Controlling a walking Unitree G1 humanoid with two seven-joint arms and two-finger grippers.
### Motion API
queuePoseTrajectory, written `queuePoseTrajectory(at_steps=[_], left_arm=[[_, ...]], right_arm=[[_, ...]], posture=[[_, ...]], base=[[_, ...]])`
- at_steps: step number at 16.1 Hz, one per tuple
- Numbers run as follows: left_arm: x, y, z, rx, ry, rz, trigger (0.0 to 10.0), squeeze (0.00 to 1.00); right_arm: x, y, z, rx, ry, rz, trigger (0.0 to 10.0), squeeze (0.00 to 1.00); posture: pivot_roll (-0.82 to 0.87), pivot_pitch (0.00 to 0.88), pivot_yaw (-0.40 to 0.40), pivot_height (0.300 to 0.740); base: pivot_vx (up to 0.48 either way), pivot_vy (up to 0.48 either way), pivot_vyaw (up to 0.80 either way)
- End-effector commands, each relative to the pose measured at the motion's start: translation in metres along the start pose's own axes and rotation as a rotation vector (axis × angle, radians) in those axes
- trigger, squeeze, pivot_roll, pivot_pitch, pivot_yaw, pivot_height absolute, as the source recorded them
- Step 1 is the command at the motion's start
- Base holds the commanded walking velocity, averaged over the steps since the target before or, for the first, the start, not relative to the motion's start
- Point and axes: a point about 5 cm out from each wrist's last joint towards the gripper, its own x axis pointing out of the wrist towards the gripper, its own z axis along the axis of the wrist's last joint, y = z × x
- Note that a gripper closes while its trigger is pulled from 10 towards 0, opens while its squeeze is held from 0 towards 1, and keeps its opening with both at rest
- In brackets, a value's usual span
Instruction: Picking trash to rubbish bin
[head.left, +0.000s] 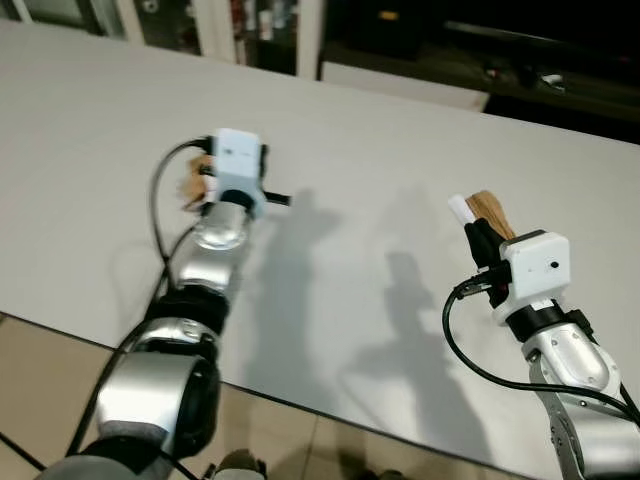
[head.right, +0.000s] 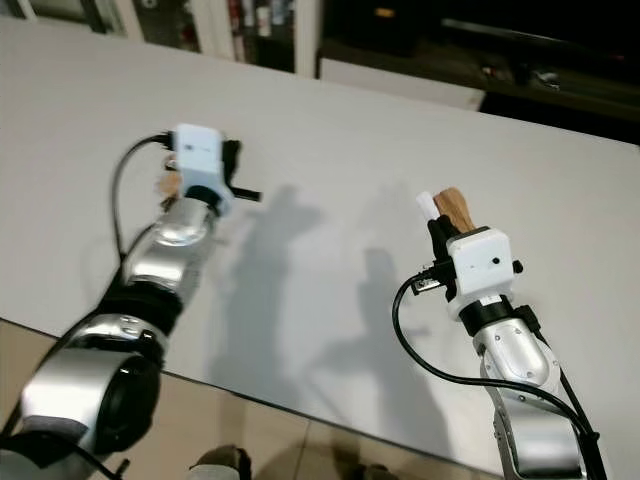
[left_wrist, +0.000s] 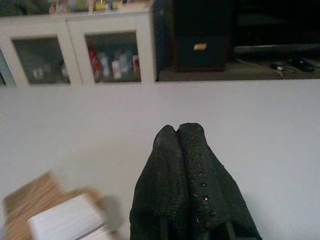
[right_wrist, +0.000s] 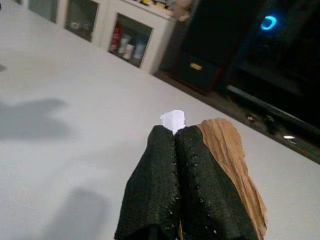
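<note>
My right gripper (right_wrist: 174, 134) hovers over the white table (head.left: 350, 180) at the right. It is shut on a crumpled brown paper (head.left: 490, 210) with a small white scrap (right_wrist: 173, 120) at the fingertips. My left arm reaches over the table's left part, where the wrist camera box (head.left: 238, 165) hides the fingers from the head. In the left wrist view the left gripper (left_wrist: 177, 132) is shut with nothing between its fingers. A brown and white piece of trash (left_wrist: 50, 212) lies on the table just beside it, and peeks out left of the wrist (head.left: 192, 183).
The table's near edge (head.left: 60, 335) runs across the lower left, with tiled floor (head.left: 40, 390) below. White glass-door cabinets (left_wrist: 75, 50) and a dark low unit (head.left: 480, 50) stand beyond the far edge. Bare tabletop lies between the two arms.
</note>
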Motion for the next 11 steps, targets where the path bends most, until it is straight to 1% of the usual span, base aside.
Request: queuePoseTrajectory(at_steps=[1, 3, 4, 5, 6, 7, 8, 9, 10, 11], left_arm=[[0.0, 0.011, 0.006, 0.044, -0.018, 0.08, 10.0, 0.0], [0.001, 0.011, 0.009, 0.05, -0.029, 0.107, 10.0, 0.0], [0.0, 0.01, 0.009, 0.01, -0.032, 0.117, 10.0, 1.0], [-0.001, 0.005, 0.009, -0.09, -0.034, 0.104, 10.0, 1.0], [-0.002, 0.004, 0.006, -0.169, 0.003, 0.149, 10.0, 1.0], [-0.003, 0.003, 0.002, -0.214, 0.042, 0.192, 10.0, 1.0], [-0.004, 0.0, 0.004, -0.246, 0.034, 0.211, 10.0, 1.0], [-0.006, -0.005, 0.007, -0.3, 0.023, 0.218, 10.0, 1.0], [-0.008, -0.007, 0.009, -0.322, 0.014, 0.222, 10.0, 1.0], [-0.011, -0.009, 0.013, -0.365, 0.003, 0.23, 10.0, 1.0]], right_arm=[[0.0, -0.003, 0.003, -0.017, -0.011, -0.011, 10.0, 0.0], [0.001, -0.003, 0.002, -0.016, -0.01, -0.011, 10.0, 0.0], [0.001, -0.002, 0.002, -0.015, -0.01, -0.01, 10.0, 0.0], [0.001, -0.002, 0.002, -0.015, -0.009, -0.008, 10.0, 0.0], [0.001, -0.002, 0.001, -0.015, -0.006, -0.005, 10.0, 0.0], [0.001, -0.002, 0.002, -0.015, -0.004, 0.0, 10.0, 0.0], [0.0, -0.001, 0.002, -0.014, -0.001, 0.008, 10.0, 0.0], [0.0, 0.0, 0.002, -0.014, 0.004, 0.023, 10.0, 0.0], [0.0, 0.0, 0.002, -0.014, 0.007, 0.03, 10.0, 0.0], [0.0, 0.002, 0.002, -0.012, 0.011, 0.048, 10.0, 0.0]], posture=[[0.13, 0.125, -0.046, 0.74], [0.13, 0.125, -0.046, 0.74], [0.14, 0.127, -0.051, 0.74], [0.14, 0.127, -0.051, 0.74], [0.14, 0.127, -0.051, 0.74], [0.14, 0.136, -0.063, 0.74], [0.14, 0.144, -0.075, 0.74], [0.14, 0.161, -0.096, 0.74], [0.14, 0.161, -0.096, 0.74], [0.14, 0.18, -0.114, 0.74]], base=[[0.0, 0.0, 0.0], [0.0, 0.0, 0.0], [0.0, 0.0, 0.0], [0.0, 0.0, 0.0], [0.0, 0.0, 0.0], [0.0, 0.0, 0.0], [0.0, 0.0, 0.0], [0.0, 0.0, 0.0], [0.0, 0.0, 0.0], [0.0, 0.0, 0.0]])
